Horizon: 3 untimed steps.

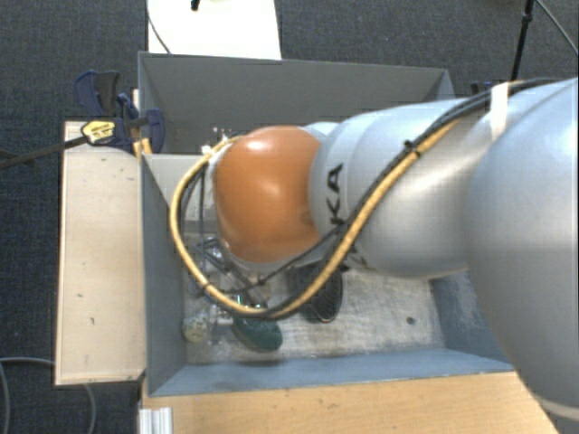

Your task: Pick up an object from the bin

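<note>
The gripper (226, 289), state indeterminate, is hanging just beside the dark green lump (260, 334) near the bin's (317, 369) lower-left corner; an off-centre descent risks displacing the lump.

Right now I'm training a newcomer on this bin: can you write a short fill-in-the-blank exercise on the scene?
1. The wrist cover is ____ in colour.
2. The arm reaches into the bin from the view's ____.
3. In the view, the dark green thing lies to the ____ of the black thing.
Missing words: orange; right; left.
</note>
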Available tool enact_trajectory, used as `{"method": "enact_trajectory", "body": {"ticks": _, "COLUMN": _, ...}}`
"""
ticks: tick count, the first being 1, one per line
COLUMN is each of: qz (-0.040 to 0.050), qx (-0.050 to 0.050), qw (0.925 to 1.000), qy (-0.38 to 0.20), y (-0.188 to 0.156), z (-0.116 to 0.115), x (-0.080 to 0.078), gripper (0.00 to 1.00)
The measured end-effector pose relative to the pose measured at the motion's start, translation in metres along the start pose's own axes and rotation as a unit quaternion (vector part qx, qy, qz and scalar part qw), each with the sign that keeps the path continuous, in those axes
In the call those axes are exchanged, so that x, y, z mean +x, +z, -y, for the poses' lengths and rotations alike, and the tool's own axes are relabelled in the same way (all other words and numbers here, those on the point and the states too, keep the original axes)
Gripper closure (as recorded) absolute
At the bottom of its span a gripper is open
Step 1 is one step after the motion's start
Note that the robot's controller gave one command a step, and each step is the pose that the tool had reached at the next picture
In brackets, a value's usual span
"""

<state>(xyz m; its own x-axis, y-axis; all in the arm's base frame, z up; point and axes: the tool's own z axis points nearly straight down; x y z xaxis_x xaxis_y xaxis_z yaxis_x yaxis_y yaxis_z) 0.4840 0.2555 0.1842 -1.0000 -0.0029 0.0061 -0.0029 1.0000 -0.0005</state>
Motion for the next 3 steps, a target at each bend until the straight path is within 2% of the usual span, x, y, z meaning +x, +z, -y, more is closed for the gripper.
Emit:
{"method": "enact_trajectory", "body": {"ticks": 1, "qz": 0.0014, "qx": 0.001, "qw": 0.9894, "qy": -0.146, "y": 0.106, "z": 0.069, "x": -0.047, "gripper": 0.00}}
{"method": "enact_trajectory", "body": {"ticks": 2, "qz": 0.0024, "qx": 0.000, "qw": 0.9896, "qy": -0.144, "y": 0.104, "z": 0.067, "x": -0.047, "gripper": 1.00}}
{"method": "enact_trajectory", "body": {"ticks": 3, "qz": 0.0080, "qx": -0.001, "qw": 0.9902, "qy": -0.139, "y": -0.054, "z": 0.059, "x": -0.050, "gripper": 1.00}}
